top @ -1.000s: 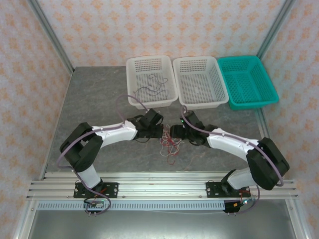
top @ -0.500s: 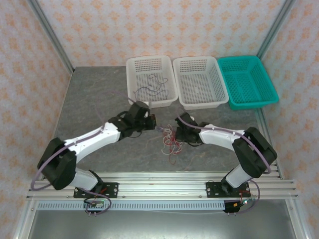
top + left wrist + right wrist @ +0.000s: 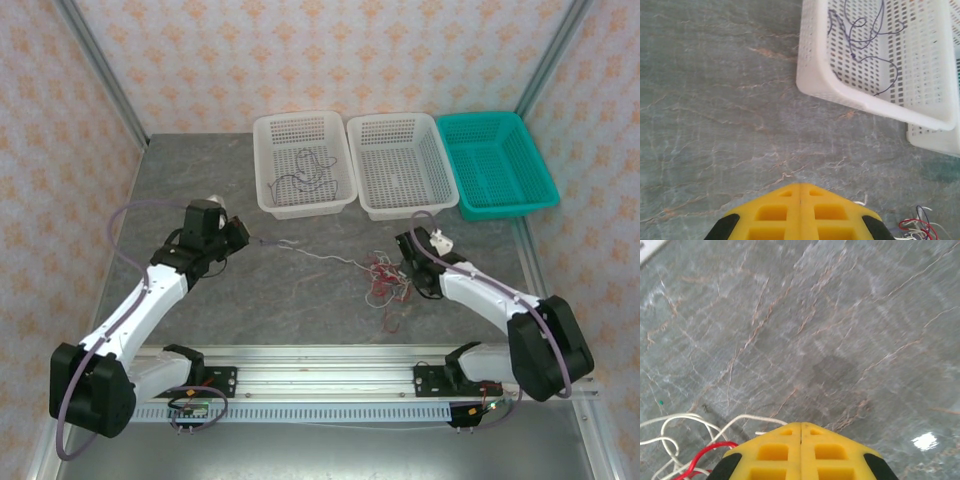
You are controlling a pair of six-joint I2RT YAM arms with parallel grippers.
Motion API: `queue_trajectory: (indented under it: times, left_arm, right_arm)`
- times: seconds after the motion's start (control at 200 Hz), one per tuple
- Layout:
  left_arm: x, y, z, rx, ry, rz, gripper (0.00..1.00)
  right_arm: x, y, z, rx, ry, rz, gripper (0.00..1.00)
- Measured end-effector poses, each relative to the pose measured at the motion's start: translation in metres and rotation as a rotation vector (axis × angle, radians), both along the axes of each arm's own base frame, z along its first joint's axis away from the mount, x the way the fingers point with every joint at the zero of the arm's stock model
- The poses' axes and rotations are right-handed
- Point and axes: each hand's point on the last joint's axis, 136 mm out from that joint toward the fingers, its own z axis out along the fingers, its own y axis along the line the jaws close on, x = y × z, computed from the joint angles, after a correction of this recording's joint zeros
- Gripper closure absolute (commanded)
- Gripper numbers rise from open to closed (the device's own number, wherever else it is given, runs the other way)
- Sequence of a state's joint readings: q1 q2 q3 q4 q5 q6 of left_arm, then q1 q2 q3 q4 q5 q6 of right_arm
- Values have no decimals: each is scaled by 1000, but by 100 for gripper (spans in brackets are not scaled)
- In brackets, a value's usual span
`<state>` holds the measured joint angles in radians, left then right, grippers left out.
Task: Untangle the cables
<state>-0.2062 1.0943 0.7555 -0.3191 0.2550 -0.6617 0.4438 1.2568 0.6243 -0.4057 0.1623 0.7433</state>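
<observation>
Your L gripper (image 3: 800,186), pads together, pinches a purple-blue cable (image 3: 318,257) in front of the left white basket (image 3: 305,208). R gripper (image 3: 801,424), also closed, clamps the red/white tangle (image 3: 383,277) front-right of it. One dark cable (image 3: 865,35) lies inside.

Bright even light, soft shadows, one glare patch on tabletop (image 3: 926,441)

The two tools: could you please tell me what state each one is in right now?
Left tool: closed, apparently holding a purple-blue cable snagged with a pale one stretched toward the tangle.
Right tool: closed, gripping the tangle.
</observation>
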Motion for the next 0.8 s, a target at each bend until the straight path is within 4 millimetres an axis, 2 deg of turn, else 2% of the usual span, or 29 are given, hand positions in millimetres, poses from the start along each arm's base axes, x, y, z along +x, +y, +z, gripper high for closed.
queue_trajectory:
  times: [0.03,0.07,0.145,0.2,0.27,0.375,0.465,0.555,0.706,0.801]
  left_arm:
    - [-2,2,-3,1,8,4,100]
    - [-3,4,-6,3,19,9,100]
    - [-6,4,-12,-2,35,4,100]
    - [-7,1,-15,-15,45,-9,100]
    - [-9,-5,-20,-35,59,-37,100]
    - [-10,-12,-29,-58,84,-69,100]
    - [-10,-16,-33,-66,93,-83,100]
    - [-10,-20,-32,-71,86,-97,100]
    - [-11,-23,-31,-70,82,-110,100]
    - [-12,-25,-28,-68,73,-121,100]
  right_arm:
    - [0,-2,3,-4,-11,-8,100]
    - [0,-4,8,-9,-25,-13,92]
    - [1,-3,17,-11,-51,10,70]
    - [3,3,26,-15,-82,65,59]
    - [6,27,43,-4,-141,203,47]
    - [6,89,70,20,-251,497,32]
    - [-3,143,84,33,-337,768,27]
    - [-12,186,79,53,-356,976,24]
    - [-10,238,54,34,-306,1201,21]
    - [-6,256,41,7,-284,1280,23]
